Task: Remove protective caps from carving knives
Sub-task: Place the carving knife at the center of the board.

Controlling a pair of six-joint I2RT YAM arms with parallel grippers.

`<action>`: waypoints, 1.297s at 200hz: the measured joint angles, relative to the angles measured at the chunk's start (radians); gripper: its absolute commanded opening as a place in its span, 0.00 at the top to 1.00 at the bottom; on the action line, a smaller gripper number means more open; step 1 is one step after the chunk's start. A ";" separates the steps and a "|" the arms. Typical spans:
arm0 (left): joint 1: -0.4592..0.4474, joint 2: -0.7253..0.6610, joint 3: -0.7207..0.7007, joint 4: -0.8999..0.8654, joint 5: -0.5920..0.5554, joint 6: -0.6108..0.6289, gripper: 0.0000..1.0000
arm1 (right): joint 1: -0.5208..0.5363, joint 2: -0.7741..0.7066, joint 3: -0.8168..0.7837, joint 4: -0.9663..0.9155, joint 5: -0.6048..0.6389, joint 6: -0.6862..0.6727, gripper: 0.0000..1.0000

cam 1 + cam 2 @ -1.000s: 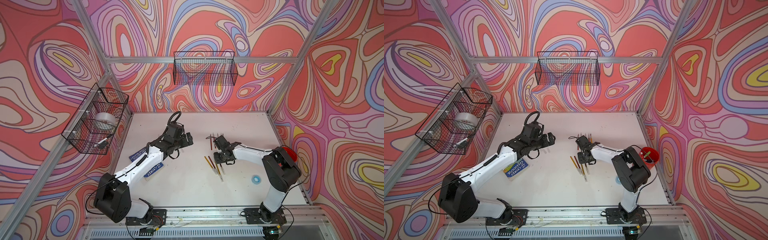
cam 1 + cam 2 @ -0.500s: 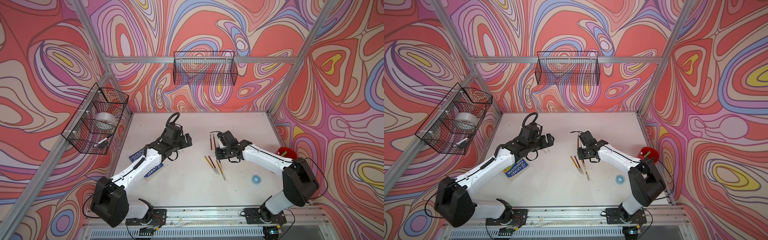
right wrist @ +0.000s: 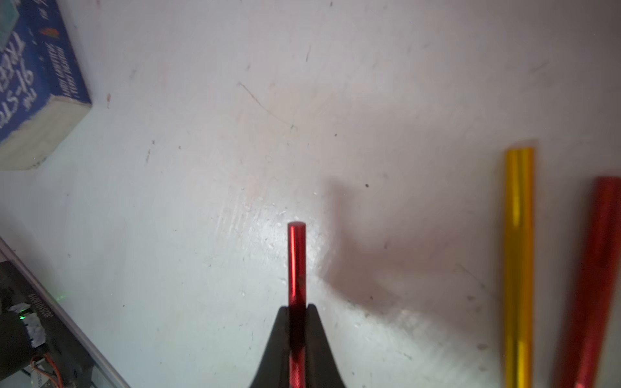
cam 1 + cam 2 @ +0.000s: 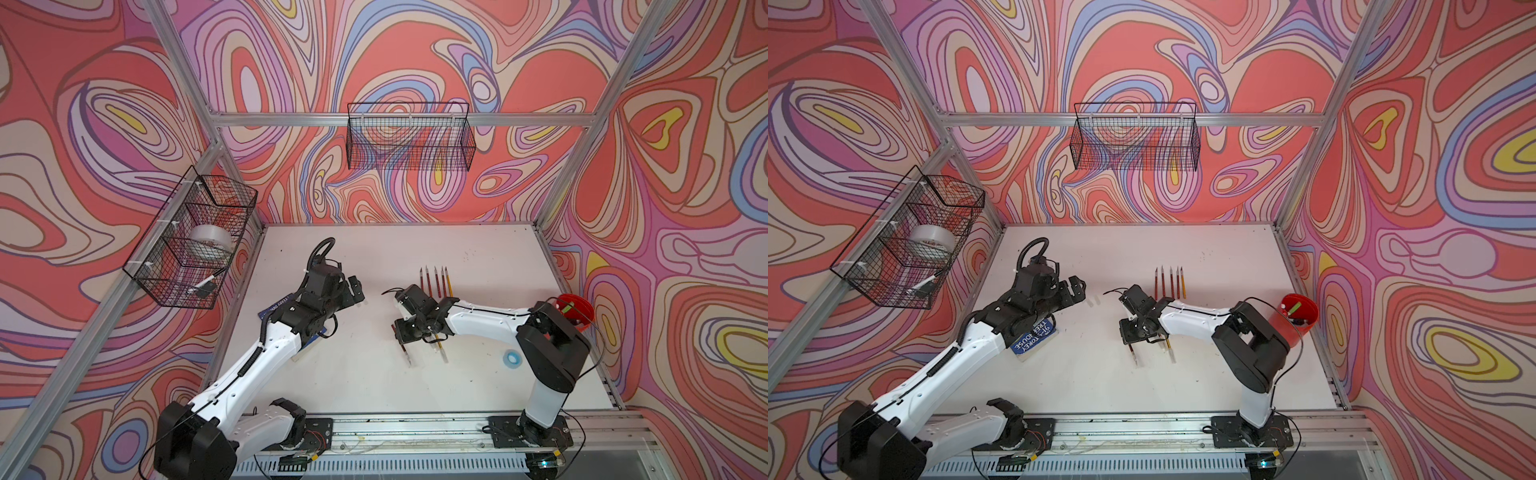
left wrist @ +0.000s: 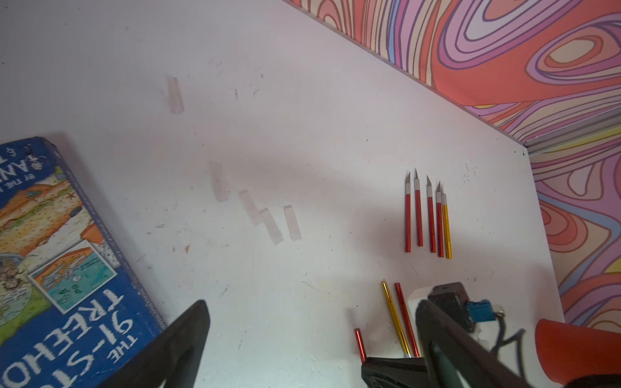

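While I check both top views, left gripper hangs spread wide above the table, holding nothing. Right gripper sits low near five bare knives in a row. L wrist cam: loose caps lie on the table btw book and that row. R wrist cam: right gripper pinches a red knife. Yellow knife lies beside it, apart.

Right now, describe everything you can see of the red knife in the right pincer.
The red knife is a thin, glossy, metallic-looking red rod with a flat butt end. The right pincer is shut on its shaft; nothing else visibly touches it. In a top view its other end pokes out the pincer's far side, pale at the tip, apparently still capped.
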 measured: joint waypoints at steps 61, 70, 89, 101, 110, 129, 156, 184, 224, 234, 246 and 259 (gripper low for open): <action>0.002 -0.086 -0.055 -0.059 -0.034 -0.001 0.00 | 0.011 0.065 0.027 0.067 -0.018 0.057 0.83; 0.002 -0.094 -0.065 -0.066 -0.037 -0.001 0.00 | 0.012 0.067 0.029 0.076 -0.011 0.061 0.79; 0.002 -0.106 -0.076 -0.079 -0.039 0.000 0.00 | 0.013 0.067 0.029 0.089 0.002 0.074 0.74; 0.002 -0.108 -0.076 -0.083 -0.041 0.000 0.00 | 0.013 0.067 0.029 0.097 0.012 0.079 0.71; 0.002 -0.108 -0.076 -0.083 -0.041 0.000 0.00 | 0.014 0.066 0.029 0.098 0.019 0.081 0.71; 0.002 -0.107 -0.077 -0.082 -0.040 0.000 0.00 | 0.016 0.060 0.029 0.090 0.045 0.082 0.70; 0.008 -0.088 -0.093 -0.071 -0.031 0.000 0.11 | 0.016 0.028 0.021 0.056 0.081 0.076 0.71; 0.014 -0.042 -0.119 -0.046 -0.006 -0.002 0.67 | 0.017 -0.048 -0.004 0.015 0.113 0.066 0.82; 0.029 0.022 -0.126 -0.004 0.034 -0.008 0.88 | 0.037 -0.101 -0.035 -0.050 0.154 0.048 1.00; 0.032 0.039 -0.126 0.003 0.044 -0.008 0.89 | 0.052 -0.101 -0.041 -0.073 0.164 0.040 1.00; 0.034 0.053 -0.126 0.008 0.053 -0.008 0.89 | 0.073 -0.101 -0.044 -0.104 0.175 0.036 1.00; 0.034 0.066 -0.126 0.016 0.062 -0.008 0.89 | 0.094 -0.101 -0.047 -0.126 0.183 0.031 1.00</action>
